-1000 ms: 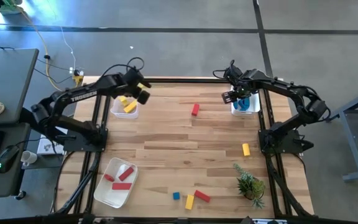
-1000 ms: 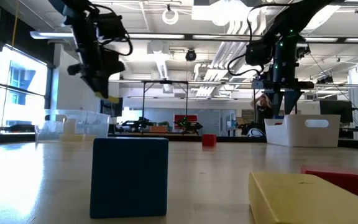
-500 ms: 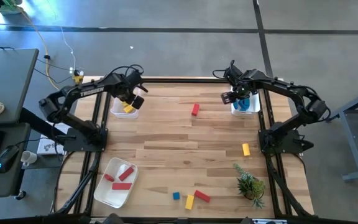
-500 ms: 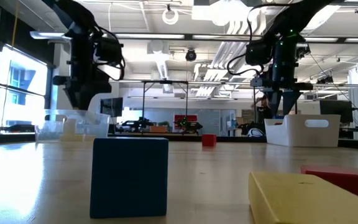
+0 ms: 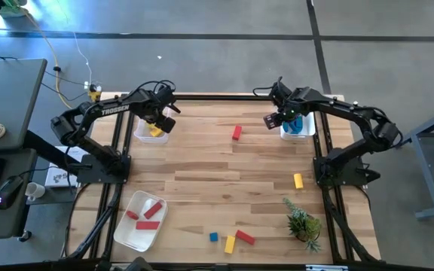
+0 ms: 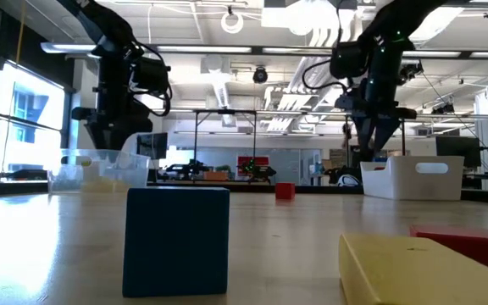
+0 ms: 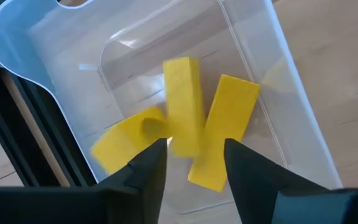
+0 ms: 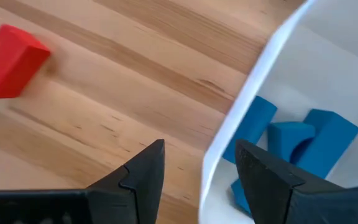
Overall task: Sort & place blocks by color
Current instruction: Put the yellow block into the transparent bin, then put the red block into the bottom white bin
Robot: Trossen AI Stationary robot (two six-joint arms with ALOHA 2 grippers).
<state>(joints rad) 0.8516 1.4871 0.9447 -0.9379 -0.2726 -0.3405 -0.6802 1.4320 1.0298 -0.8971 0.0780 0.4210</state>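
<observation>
My left gripper stands open, pointing down into the clear bin at the far left. Below its fingertips a yellow bar shows blurred over two other yellow blocks in that bin; the fingers stand on either side of it, apart from it. My right gripper is open with nothing in it, over the left rim of the white bin, which holds blue blocks. A red block lies on the table between the two bins.
Near the left front stands a white tray with red blocks. A blue cube, a yellow bar and a red bar lie near the front edge. A yellow block and a small plant sit at the right.
My left gripper has come down toward the clear bin, tipped to point more steeply down, and let go of the yellow bar it carried; the bar is now in the bin. My right gripper has shifted a little toward the table's left, off the white bin.
</observation>
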